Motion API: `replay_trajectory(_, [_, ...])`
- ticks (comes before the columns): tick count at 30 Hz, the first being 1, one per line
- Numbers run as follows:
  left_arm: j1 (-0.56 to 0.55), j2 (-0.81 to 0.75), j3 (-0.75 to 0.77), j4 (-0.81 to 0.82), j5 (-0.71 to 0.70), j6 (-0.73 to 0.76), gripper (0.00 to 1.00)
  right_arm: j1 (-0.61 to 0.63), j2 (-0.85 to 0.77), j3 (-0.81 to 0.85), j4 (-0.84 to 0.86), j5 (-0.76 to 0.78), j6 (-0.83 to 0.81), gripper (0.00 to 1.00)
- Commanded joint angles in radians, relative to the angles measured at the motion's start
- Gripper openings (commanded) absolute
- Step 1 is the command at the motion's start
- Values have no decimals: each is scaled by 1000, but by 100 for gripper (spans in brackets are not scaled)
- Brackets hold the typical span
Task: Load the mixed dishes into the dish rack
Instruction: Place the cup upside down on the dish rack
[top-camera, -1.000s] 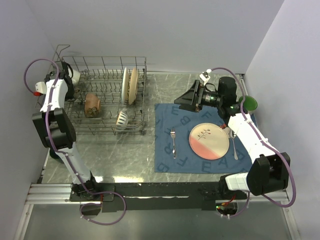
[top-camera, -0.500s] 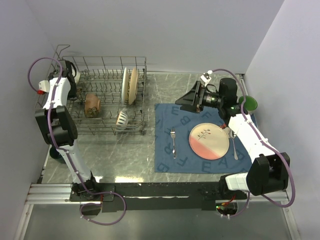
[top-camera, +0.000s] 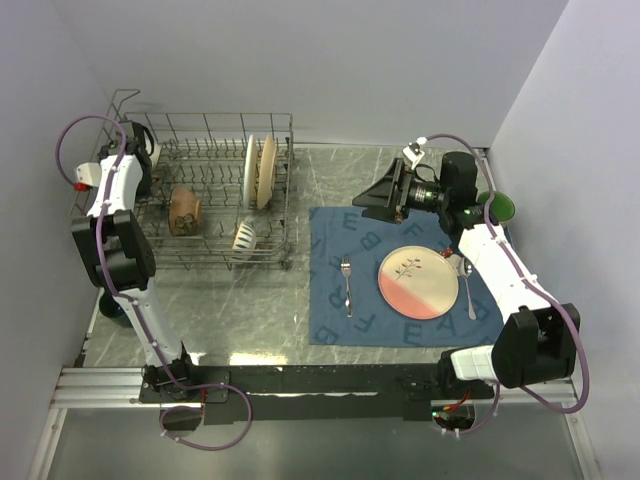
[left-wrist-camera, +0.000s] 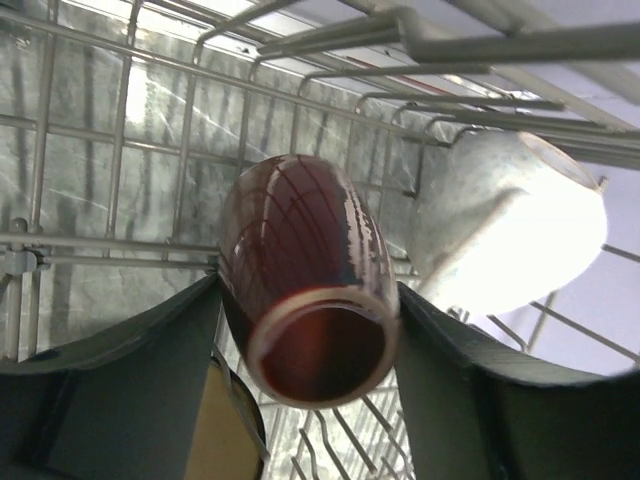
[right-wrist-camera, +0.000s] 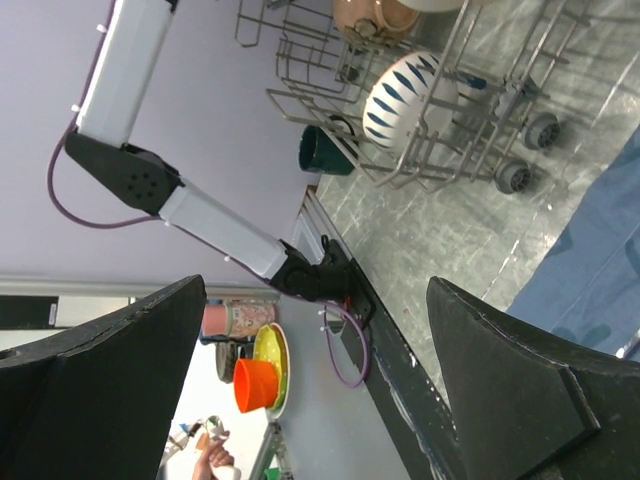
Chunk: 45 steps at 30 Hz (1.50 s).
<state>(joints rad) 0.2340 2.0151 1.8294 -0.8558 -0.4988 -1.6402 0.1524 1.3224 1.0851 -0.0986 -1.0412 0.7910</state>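
Since a moment ago my left arm has hardly moved from the far left corner of the dish rack (top-camera: 210, 118), where the dark mug (left-wrist-camera: 295, 230) lies right between the fingers of my left end effector (left-wrist-camera: 308, 288), its long way pointing back at me (squeezing or letting go, I cannot tell).

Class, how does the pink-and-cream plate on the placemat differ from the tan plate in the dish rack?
The pink-and-cream plate lies flat on the blue placemat; the tan plate stands on edge in the dish rack. The first shows its face, the second mostly its rim. Both are round.
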Motion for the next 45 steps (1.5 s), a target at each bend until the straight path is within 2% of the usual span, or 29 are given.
replay_trajectory(1, [-2, 37, 11, -45, -37, -24, 74, -7, -2, 70, -1, -17, -6, 100])
replay_trajectory(10, [-5, 57, 28, -66, -96, -12, 80, -8, 3, 93, -21, -14, 19, 100])
replay_trajectory(13, [-24, 47, 36, -69, -159, 3, 83, -8, 26, 119, -33, -20, 37, 100])
replay_trajectory(16, [-48, 30, 39, -61, -236, 29, 91, -8, 50, 159, -71, -20, 36, 100])
replay_trajectory(18, [-68, 21, 38, -63, -290, 31, 99, -8, 69, 188, -91, -17, 31, 100])
replay_trajectory(28, [-88, 17, 47, -51, -334, 46, 100, -8, 113, 223, -69, -22, 99, 100])
replay_trajectory(34, [-130, -38, 90, -54, -428, 91, 99, -7, 116, 220, -69, -13, 93, 100])
replay_trajectory(37, [-153, -113, 77, 10, -454, 157, 99, -8, 110, 234, -107, 15, 50, 100])
replay_trajectory(40, [-163, -214, 32, 140, -416, 366, 99, -7, 100, 278, -211, 88, -45, 100])
replay_trajectory(41, [-163, -243, 15, 243, -361, 513, 99, -8, 100, 294, -239, 104, -74, 100])
replay_trajectory(43, [-165, -320, -15, 300, -316, 659, 99, -10, 103, 338, -317, 128, -146, 100])
replay_trajectory(45, [-165, -401, -27, 288, -276, 695, 99, -8, 106, 375, -358, 161, -186, 100])
